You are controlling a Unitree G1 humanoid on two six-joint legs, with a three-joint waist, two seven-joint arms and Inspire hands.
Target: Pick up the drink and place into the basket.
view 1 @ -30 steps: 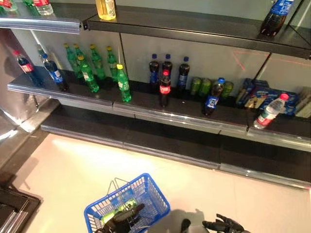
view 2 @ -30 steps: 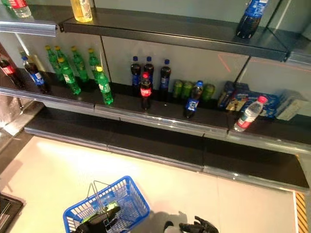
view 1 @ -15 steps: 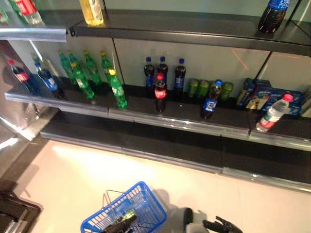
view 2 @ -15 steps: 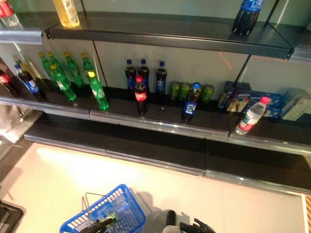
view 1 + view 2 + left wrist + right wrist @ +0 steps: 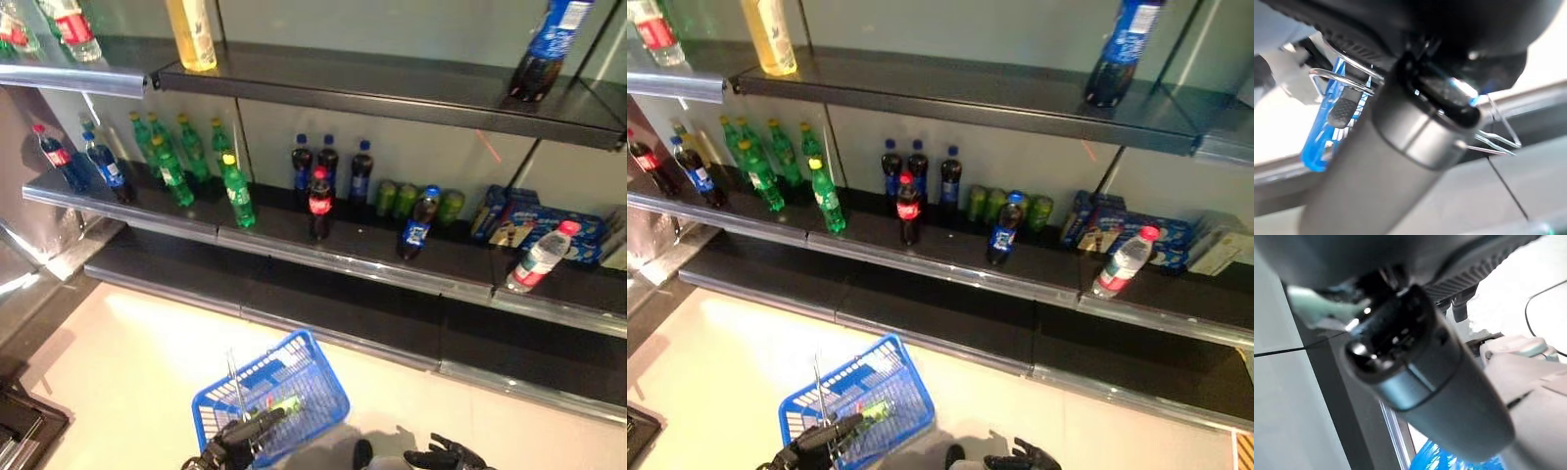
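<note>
left eye view: left robot hand (image 5: 240, 447) curls round the wire handle of the blue basket (image 5: 294, 392), a green drink (image 5: 277, 406) already inside. right robot hand (image 5: 446, 458) hangs loosely spread, empty. next job, i reckon: reach for a middle-shelf (image 5: 392, 264) bottle.

Both eye views look down from the head at dark store shelves (image 5: 392, 255) and share the blue plastic basket (image 5: 274, 392); each wrist view sits very close along its arm.
</note>
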